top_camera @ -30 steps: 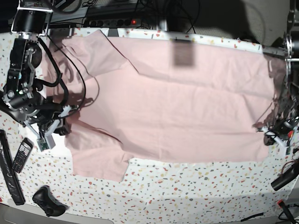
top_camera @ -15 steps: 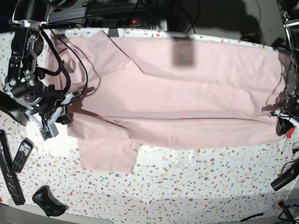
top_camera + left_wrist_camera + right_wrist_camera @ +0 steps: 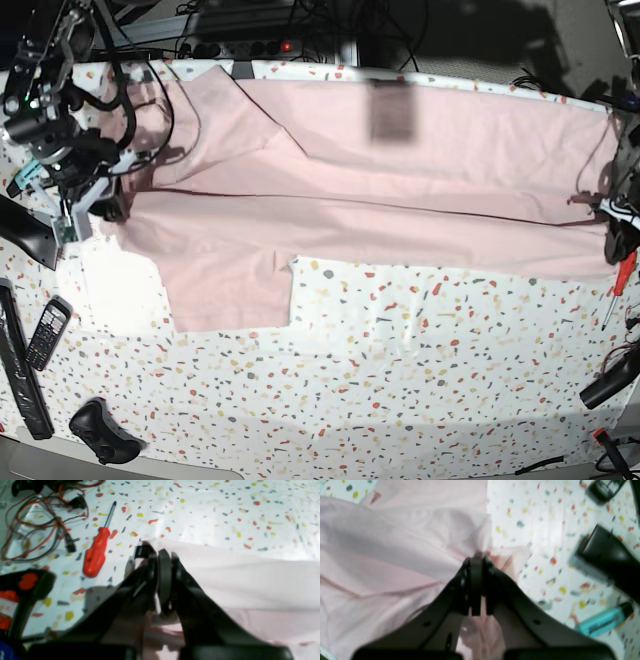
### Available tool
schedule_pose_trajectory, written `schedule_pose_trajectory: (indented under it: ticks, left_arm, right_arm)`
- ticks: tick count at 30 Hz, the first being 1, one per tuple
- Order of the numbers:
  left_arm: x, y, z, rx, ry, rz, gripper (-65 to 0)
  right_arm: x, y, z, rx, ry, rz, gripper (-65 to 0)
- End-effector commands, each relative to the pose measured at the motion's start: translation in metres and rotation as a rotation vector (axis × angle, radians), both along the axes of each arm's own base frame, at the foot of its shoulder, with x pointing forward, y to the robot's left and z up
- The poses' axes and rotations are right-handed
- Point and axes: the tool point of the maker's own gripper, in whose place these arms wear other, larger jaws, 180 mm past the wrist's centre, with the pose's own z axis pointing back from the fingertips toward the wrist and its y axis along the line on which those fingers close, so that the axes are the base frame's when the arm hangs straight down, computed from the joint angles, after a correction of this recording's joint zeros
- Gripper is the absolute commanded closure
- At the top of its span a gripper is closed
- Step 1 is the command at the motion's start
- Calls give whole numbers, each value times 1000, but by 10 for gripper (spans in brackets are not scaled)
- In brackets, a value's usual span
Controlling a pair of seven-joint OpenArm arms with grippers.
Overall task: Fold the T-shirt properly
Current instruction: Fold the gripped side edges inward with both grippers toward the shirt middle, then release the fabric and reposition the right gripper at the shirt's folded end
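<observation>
The pale pink T-shirt point(image 3: 400, 190) lies spread across the speckled table, plain side up, with a lengthwise fold line and one sleeve point(image 3: 230, 290) trailing toward the front. My right gripper point(image 3: 105, 208), at the base view's left, is shut on the shirt's edge; the right wrist view shows its fingertips point(image 3: 476, 561) pinching bunched pink cloth point(image 3: 395, 542). My left gripper point(image 3: 612, 238), at the base view's right, is shut on the opposite edge; the left wrist view shows its fingertips point(image 3: 162, 555) clamped on the cloth's corner point(image 3: 237, 575).
A red screwdriver point(image 3: 96, 555) and loose wires point(image 3: 37, 527) lie by the left gripper. A teal highlighter point(image 3: 602, 622), a black block point(image 3: 612, 555) and a phone point(image 3: 47, 333) lie by the right gripper. A black controller point(image 3: 100, 432) sits front left. A power strip point(image 3: 250, 45) is behind.
Both grippers have moved toward the table's back, carrying the shirt's near edge with them. The near edge now lies farther back and more bare table shows in front.
</observation>
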Motion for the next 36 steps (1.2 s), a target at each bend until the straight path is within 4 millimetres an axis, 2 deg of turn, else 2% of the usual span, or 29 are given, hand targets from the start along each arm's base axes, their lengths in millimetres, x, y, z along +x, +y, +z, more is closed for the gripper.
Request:
schedule_pose_trajectory:
  ticks: [1, 8, 16, 20, 21, 22, 24, 25, 28, 30, 36]
  left_arm:
    - [4, 11, 23, 24, -63, 11, 0]
    - [-19, 35, 17, 35, -37, 73, 0]
    - [-38, 29, 0, 35, 36, 24, 0]
    - [-42, 31, -5, 59, 57, 19, 0]
    - [-42, 31, -5, 67, 61, 18, 0]
    - [-42, 31, -6, 74, 64, 17, -27]
    - [-42, 31, -6, 73, 64, 17, -206]
    - [-42, 31, -5, 73, 63, 17, -251]
    - [-41, 32, -4, 76, 60, 16, -254]
    - [-39, 33, -1, 81, 54, 15, -254]
    - [-26, 40, 15, 101, 17, 24, -254]
  right_arm:
    - [3, -2, 13, -8, -49, 4, 0]
    - [-17, -10, 0, -11, -7, -20, 0]
    - [-25, -10, -9, -11, 44, -29, 0]
    - [-30, -12, -15, -16, 87, -36, 0]
    - [-32, -13, -18, -18, 105, -39, -35]
    - [-34, -13, -20, -20, 119, -41, -80]
    - [-35, -14, -21, -21, 129, -43, -175]
    - [-34, -14, -20, -21, 125, -42, -216]
    - [-25, -14, -13, -21, 89, -40, -292]
    - [-15, -12, -5, -12, 55, -37, -296]
    - [30, 11, 36, 153, -115, 17, -296]
